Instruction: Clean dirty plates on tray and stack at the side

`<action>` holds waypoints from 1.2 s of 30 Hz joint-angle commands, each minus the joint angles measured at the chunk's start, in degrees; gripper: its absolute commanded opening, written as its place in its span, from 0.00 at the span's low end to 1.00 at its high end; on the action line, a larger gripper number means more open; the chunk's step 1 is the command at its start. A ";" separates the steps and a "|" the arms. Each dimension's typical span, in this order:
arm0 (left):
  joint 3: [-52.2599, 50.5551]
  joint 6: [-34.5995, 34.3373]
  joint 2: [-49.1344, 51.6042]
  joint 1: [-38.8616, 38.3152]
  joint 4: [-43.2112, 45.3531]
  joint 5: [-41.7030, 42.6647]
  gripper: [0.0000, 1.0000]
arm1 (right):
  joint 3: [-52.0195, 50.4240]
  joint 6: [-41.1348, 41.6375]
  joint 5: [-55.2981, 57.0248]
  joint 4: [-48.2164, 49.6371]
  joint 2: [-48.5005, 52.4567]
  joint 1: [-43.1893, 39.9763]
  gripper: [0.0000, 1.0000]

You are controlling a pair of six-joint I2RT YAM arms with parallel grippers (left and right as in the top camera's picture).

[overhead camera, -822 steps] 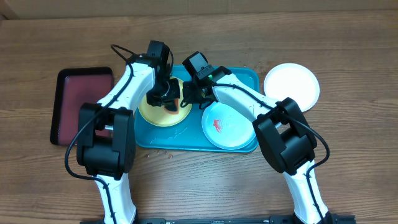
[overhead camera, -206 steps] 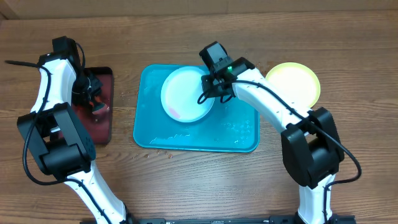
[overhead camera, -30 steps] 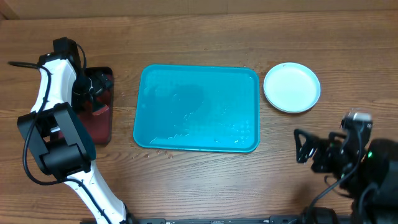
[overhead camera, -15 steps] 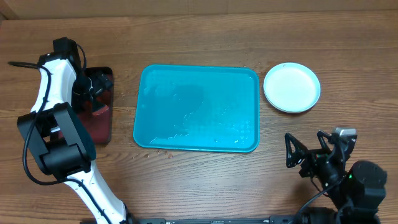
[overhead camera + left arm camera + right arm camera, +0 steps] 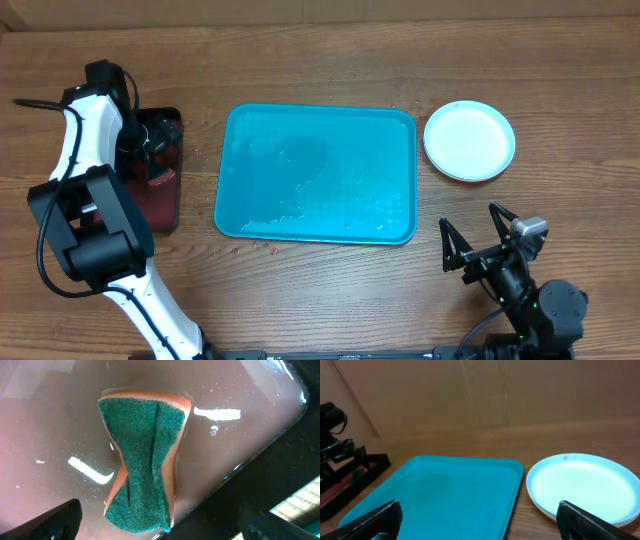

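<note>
The turquoise tray [image 5: 318, 172] lies mid-table with nothing on it, its floor wet and streaky [image 5: 445, 495]. To its right, on the wood, sit the plates [image 5: 469, 141]; only the top pale one shows [image 5: 582, 485], and it looks clean. My right gripper [image 5: 470, 240] hovers open near the front edge, below the plates, with nothing between its fingers [image 5: 485, 527]. My left gripper [image 5: 150, 150] is open over the dark red tray. A green-topped orange sponge [image 5: 142, 460] lies loose between its fingertips [image 5: 160, 525].
The dark red tray [image 5: 165, 205] sits at the left with the left arm [image 5: 85, 150] reaching over it. A cardboard wall [image 5: 470, 395] closes off the back of the table. Small specks lie on the wood by the turquoise tray's front edge.
My right arm has pulled back toward the front edge and shifted right, its gripper now open. The left arm has moved over the dark red tray, and the plates that were on the turquoise tray are off it; the turquoise tray has not moved.
</note>
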 commanded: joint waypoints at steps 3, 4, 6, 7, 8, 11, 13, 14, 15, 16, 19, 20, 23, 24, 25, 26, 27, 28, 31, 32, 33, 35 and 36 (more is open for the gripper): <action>0.98 -0.02 -0.04 0.24 0.04 0.42 1.00 | -4.94 -0.39 -0.26 7.30 -2.71 0.57 1.00; 0.98 -0.02 -0.04 0.24 0.04 0.42 1.00 | -5.64 -0.42 -0.26 8.57 -2.71 0.57 1.00; 0.98 -0.04 -0.04 0.24 0.04 0.42 1.00 | -6.99 -0.42 -0.26 11.26 -2.71 0.55 1.00; 0.98 -0.02 -0.04 0.24 0.04 0.42 1.00 | -7.61 -0.39 -0.09 12.46 -2.71 0.57 1.00; 0.98 -0.02 -0.04 0.24 0.04 0.42 1.00 | -8.15 -0.39 0.17 13.57 -2.71 0.57 1.00; 0.98 -0.02 -0.04 0.24 0.04 0.42 1.00 | -10.03 -0.42 0.61 17.33 -2.71 0.57 1.00; 0.98 -0.02 -0.04 0.24 0.04 0.42 1.00 | -10.16 -0.66 1.31 17.70 -2.71 0.72 1.00; 0.98 -0.02 -0.04 0.24 0.04 0.42 1.00 | -10.16 -1.55 1.64 17.75 -2.71 0.96 1.00; 0.96 -0.02 -0.04 0.24 0.04 0.42 1.00 | -10.16 -2.56 1.95 17.86 -2.71 1.40 1.00; 0.98 -0.02 -0.04 0.24 0.04 0.42 1.00 | -10.16 -3.85 2.38 18.38 -2.71 1.86 1.00; 0.98 -0.02 -0.04 0.24 0.04 0.42 1.00 | -10.16 -7.58 4.61 19.58 -2.71 3.23 1.00; 0.98 -0.02 -0.04 0.24 0.04 0.44 1.00 | -10.16 -8.61 5.16 19.41 -2.71 3.56 1.00; 0.98 -0.02 -0.04 0.22 0.04 0.42 1.00 | -10.16 -9.40 6.23 17.70 -2.71 3.76 1.00; 0.98 -0.02 -0.04 0.22 0.04 0.42 1.00 | -10.16 -9.38 6.67 16.70 -2.71 3.54 1.00; 0.98 -0.02 -0.04 0.24 0.04 0.42 1.00 | -10.16 -9.40 6.97 15.80 -2.71 3.28 1.00; 0.98 -0.02 -0.04 0.24 0.04 0.42 1.00 | -10.19 -9.40 7.41 15.30 -2.71 3.04 1.00; 0.98 -0.02 -0.04 0.24 0.07 0.42 1.00 | -10.19 -9.40 8.15 14.36 -2.71 2.75 1.00; 0.98 -0.02 -0.04 0.24 0.04 0.42 1.00 | -10.19 -9.40 8.55 14.12 -2.71 2.71 1.00; 0.98 -0.02 -0.04 0.24 0.04 0.42 1.00 | -10.19 -9.40 9.51 14.10 -2.71 2.73 1.00; 0.98 -0.02 -0.04 0.24 0.04 0.42 1.00 | -10.19 -9.40 10.05 13.92 -2.71 2.73 1.00; 0.98 -0.02 -0.04 0.24 0.04 0.42 1.00 | -10.19 -9.40 10.73 13.92 -2.71 2.73 1.00; 0.98 -0.04 -0.04 0.24 0.04 0.42 1.00 | -10.19 -9.38 10.86 13.94 -2.71 2.73 1.00; 0.98 -0.02 -0.04 0.24 0.04 0.42 1.00 | -10.19 -9.35 10.86 13.94 -2.71 2.73 1.00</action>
